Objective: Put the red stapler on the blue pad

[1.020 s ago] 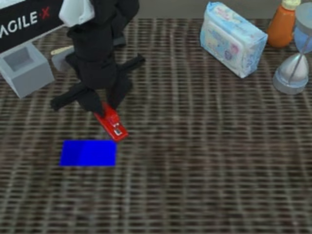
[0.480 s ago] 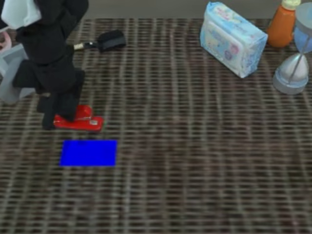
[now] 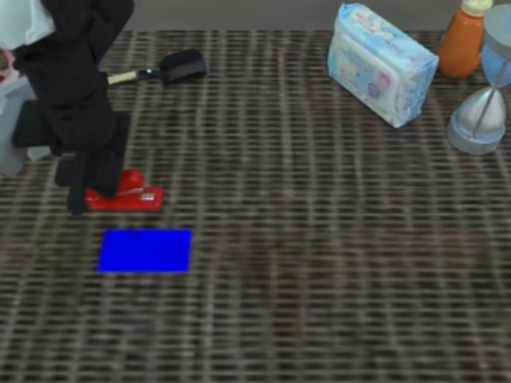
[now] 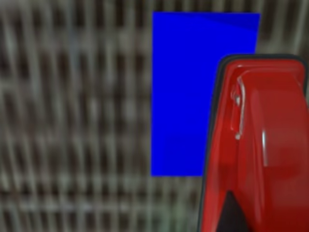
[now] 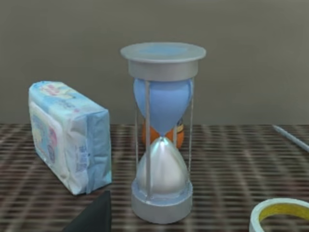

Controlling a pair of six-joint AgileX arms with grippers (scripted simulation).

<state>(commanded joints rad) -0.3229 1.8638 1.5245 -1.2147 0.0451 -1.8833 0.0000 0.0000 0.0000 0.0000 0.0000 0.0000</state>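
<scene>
the left gripper (image 3: 89,185) covers one end of the red stapler (image 3: 134,194). the top view's right edge cuts off the hourglass (image 3: 481,112).

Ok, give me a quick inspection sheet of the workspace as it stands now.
Surface: woven brown mat covers the table.
Job's things: red stapler held near the left side, beside but not on the blue pad.
Clutter: tissue pack, orange bottle, hourglass, a small black-headed brush, grey box, tape roll.
Grippers: left gripper shut on the stapler; right gripper not in the top view.
Cables: nothing seen.
Surroundings: plain grey wall behind the table.
</scene>
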